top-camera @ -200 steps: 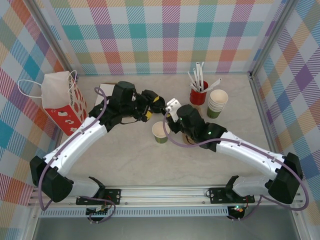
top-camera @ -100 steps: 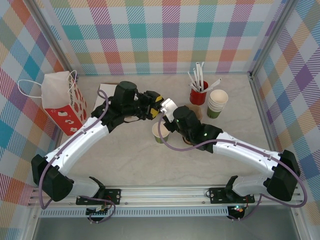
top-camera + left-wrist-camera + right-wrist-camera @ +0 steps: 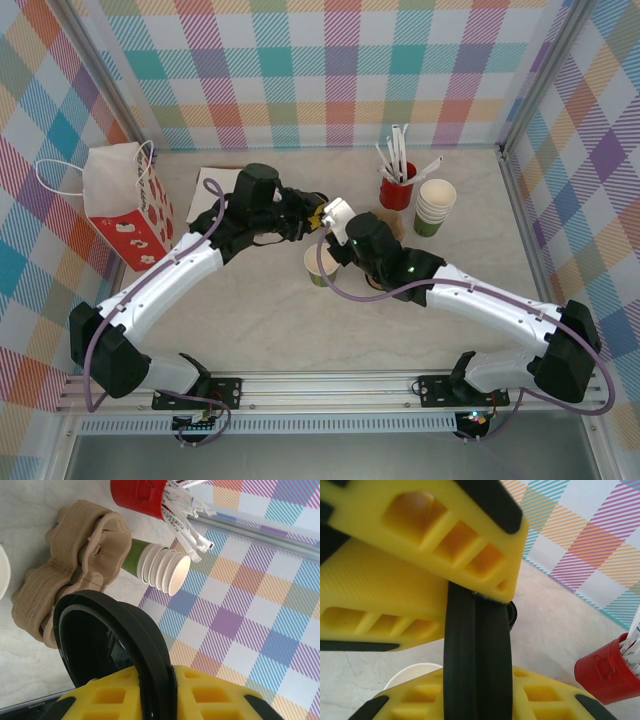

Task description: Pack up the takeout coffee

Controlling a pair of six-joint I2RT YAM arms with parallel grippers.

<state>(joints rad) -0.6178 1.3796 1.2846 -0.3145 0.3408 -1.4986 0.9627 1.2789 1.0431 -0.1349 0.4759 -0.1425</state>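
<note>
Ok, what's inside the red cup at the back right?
White straws stick up out of the red cup, fanning in different directions. Their lower ends and the cup's bottom are hidden by its wall.

Both arms bent inward over mid-table, the left gripper point(image 3: 308, 212) and right gripper point(image 3: 332, 220) tip to tip, each pair of yellow fingers point(image 3: 420, 600) clamped on one black lid point(image 3: 132, 625).

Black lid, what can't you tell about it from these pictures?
One lid or two stacked: right wrist view sees the black lid edge-on, with yellow fingers covering its ends.
Its top face: left wrist view faces the hollow side, with the lower part cut off.
Top view: the lid is hidden where the left gripper and right gripper meet.
</note>
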